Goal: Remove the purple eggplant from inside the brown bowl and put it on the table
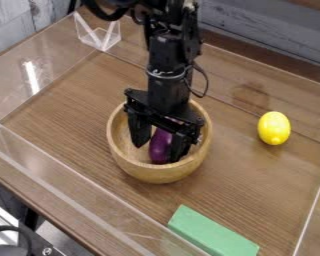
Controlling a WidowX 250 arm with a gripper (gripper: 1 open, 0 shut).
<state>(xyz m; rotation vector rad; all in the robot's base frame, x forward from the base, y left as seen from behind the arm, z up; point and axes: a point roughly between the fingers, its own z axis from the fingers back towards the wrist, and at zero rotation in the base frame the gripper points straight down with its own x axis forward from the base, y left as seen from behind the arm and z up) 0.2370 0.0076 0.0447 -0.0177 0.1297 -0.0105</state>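
The purple eggplant [162, 149] lies inside the brown bowl [139, 166] near the middle of the table [69, 120]. My gripper [163, 130] reaches straight down into the bowl, open, with one finger on each side of the eggplant. The arm and fingers hide the eggplant's upper part, and I cannot tell whether the fingers touch it.
A yellow lemon [274, 128] rests on the table to the right of the bowl. A flat green block [212, 235] lies near the front edge. Clear acrylic walls enclose the tabletop, with a clear stand [99, 33] at the back left.
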